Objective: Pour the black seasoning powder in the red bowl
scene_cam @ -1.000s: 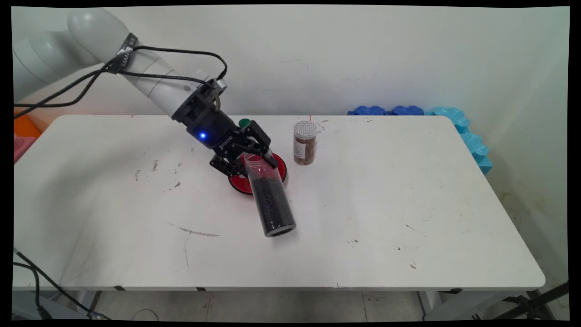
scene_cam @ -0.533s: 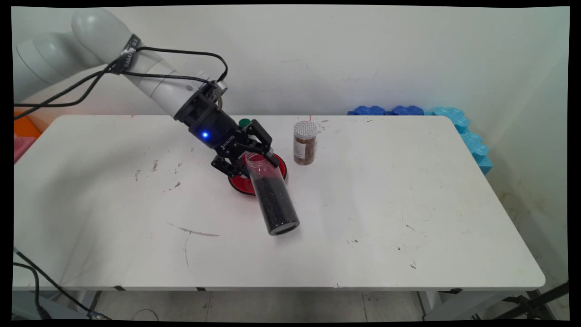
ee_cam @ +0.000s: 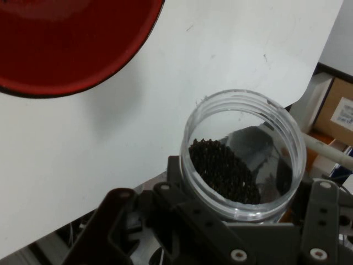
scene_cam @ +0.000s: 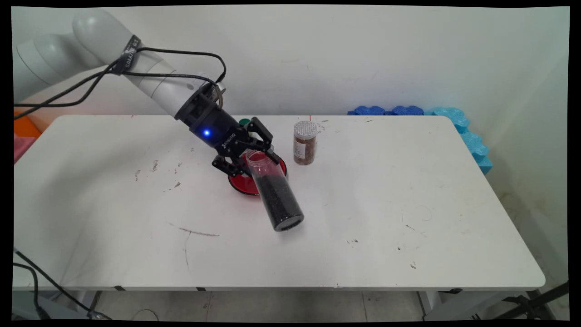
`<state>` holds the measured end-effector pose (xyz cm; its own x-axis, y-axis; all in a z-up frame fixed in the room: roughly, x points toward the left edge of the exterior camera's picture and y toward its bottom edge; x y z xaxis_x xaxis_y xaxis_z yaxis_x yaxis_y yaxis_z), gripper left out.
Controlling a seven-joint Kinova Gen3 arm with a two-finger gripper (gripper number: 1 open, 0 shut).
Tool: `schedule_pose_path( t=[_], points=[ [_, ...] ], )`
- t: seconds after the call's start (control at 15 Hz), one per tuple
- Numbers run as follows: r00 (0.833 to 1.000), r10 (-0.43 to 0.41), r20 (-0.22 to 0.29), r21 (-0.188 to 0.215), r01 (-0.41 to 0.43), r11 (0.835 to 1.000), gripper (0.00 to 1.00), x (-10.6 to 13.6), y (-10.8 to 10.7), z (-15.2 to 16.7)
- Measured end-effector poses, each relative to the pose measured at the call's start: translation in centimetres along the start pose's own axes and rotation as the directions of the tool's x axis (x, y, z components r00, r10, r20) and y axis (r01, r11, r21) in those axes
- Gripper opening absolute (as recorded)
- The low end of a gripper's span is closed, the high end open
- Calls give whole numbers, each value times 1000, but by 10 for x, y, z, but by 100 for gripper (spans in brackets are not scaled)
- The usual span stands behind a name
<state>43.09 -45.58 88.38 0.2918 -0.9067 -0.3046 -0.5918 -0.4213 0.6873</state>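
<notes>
My gripper (scene_cam: 252,160) is shut on the upper part of a clear jar (scene_cam: 273,190) that holds dark grains. The jar has no lid and leans, its open mouth up toward the hand and its base out toward the table's near right, above the table. Behind and under it lies a red plate (scene_cam: 240,184), partly hidden by the jar and fingers. In the hand view the jar's open mouth (ee_cam: 242,157) shows the dark grains (ee_cam: 223,171) inside, between my fingers, and the red plate (ee_cam: 71,49) fills the upper left.
A small lidded jar (scene_cam: 304,142) with brown contents stands upright just right of the red plate. A green round thing (scene_cam: 244,121) peeks out behind the gripper. Blue foam pieces (scene_cam: 426,111) line the table's far right corner. The white table (scene_cam: 386,204) bears dark marks.
The held jar has tipped slightly further, its base shifting a little up and to the right, while the hand stayed at about the same height.
</notes>
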Motion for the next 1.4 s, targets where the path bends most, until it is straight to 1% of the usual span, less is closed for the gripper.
schedule_pose_path(
  t=[0.53, 1.4],
  points=[
    [998, -69, -1, -20, 69, 997, 0, 0, -5, -3],
    [991, -135, 4, -37, 135, 990, 0, 0, -15, -12]
  ],
)
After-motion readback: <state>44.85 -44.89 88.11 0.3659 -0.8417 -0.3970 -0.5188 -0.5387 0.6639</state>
